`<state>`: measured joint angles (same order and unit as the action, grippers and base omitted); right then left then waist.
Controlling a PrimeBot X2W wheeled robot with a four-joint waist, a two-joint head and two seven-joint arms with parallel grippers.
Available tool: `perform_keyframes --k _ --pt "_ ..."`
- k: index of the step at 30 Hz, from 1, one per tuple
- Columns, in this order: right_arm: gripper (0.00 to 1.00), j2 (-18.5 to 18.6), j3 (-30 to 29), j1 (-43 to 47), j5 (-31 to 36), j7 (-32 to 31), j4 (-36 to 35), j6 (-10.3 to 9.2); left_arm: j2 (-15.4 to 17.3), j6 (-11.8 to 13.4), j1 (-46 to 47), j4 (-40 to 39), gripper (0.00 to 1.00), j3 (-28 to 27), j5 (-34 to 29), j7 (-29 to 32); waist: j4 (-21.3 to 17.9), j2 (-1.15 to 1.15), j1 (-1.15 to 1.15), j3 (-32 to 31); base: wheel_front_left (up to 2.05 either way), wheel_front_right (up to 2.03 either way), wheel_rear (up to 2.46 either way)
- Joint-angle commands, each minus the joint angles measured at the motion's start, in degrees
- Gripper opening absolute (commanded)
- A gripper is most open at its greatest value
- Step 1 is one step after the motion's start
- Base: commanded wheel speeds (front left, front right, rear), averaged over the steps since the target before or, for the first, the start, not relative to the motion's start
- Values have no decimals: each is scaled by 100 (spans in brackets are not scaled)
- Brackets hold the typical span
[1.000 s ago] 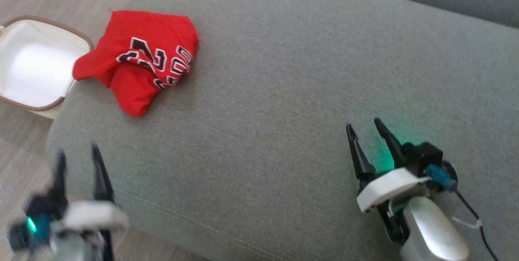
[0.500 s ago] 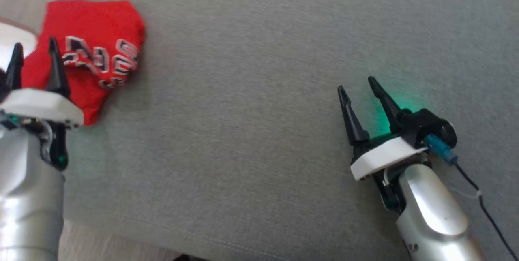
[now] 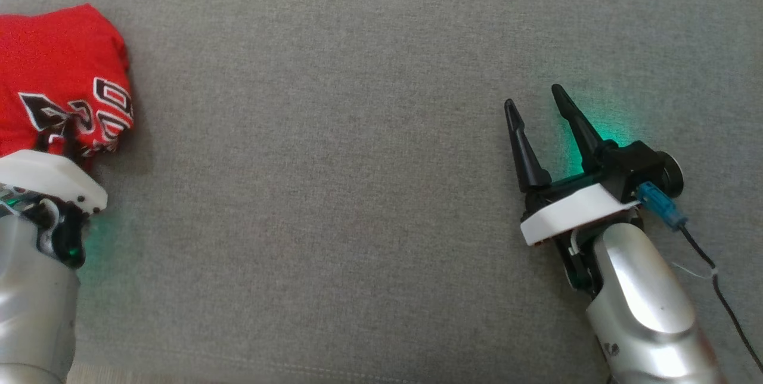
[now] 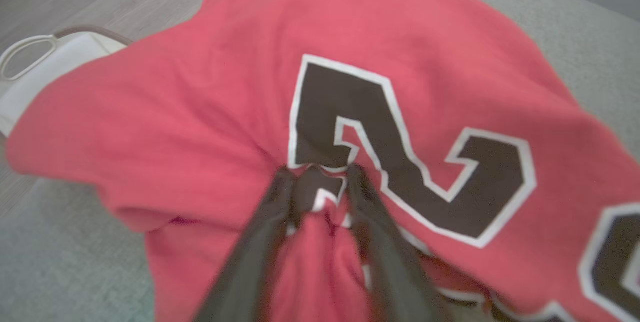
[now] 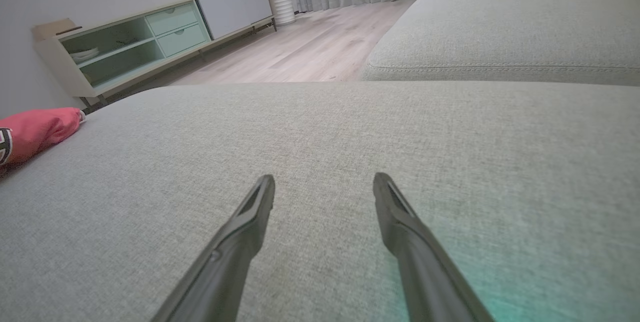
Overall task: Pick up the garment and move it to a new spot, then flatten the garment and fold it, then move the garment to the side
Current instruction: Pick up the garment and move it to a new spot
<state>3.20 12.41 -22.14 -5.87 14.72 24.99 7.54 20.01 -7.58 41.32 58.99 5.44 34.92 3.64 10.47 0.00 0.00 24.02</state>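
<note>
A crumpled red garment (image 3: 59, 62) with black-and-white lettering lies on the grey sofa cushion (image 3: 328, 193) at the far left of the head view. In the left wrist view the garment (image 4: 425, 62) spreads across most of the picture. My left gripper (image 4: 319, 172) presses into it, fingers drawn in on a puckered fold of cloth between them. In the head view only the left gripper's fingers are partly hidden in the cloth. My right gripper (image 3: 533, 98) hovers open over bare cushion at the right, far from the garment (image 5: 35, 129).
A white basket (image 4: 45, 57) with a brown rim stands on the wooden floor just beyond the cushion's left end. A second grey cushion (image 5: 500, 27) lies past the right gripper (image 5: 324, 179). A low cabinet (image 5: 150, 32) stands across the room.
The head camera has swung, shifting the garment to the picture's left edge. My left gripper went from beside the cushion onto the garment and drew in on the cloth. The right gripper stayed open.
</note>
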Motion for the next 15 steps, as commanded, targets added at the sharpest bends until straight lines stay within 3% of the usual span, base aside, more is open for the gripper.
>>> perform_keyframes --k 1,8,15 --pt "100 -32 72 71 31 28 3 -5 347 10 63 -90 0 -15 162 78 -12 0 0 -34 0 0 0" --pt "100 -32 173 124 -251 28 63 -5 741 9 283 -724 0 527 298 -877 -83 0 0 -410 0 0 0" --pt "100 -32 193 326 -473 28 121 -5 929 9 468 -1365 0 1081 296 -1295 -250 0 0 -798 0 0 0"
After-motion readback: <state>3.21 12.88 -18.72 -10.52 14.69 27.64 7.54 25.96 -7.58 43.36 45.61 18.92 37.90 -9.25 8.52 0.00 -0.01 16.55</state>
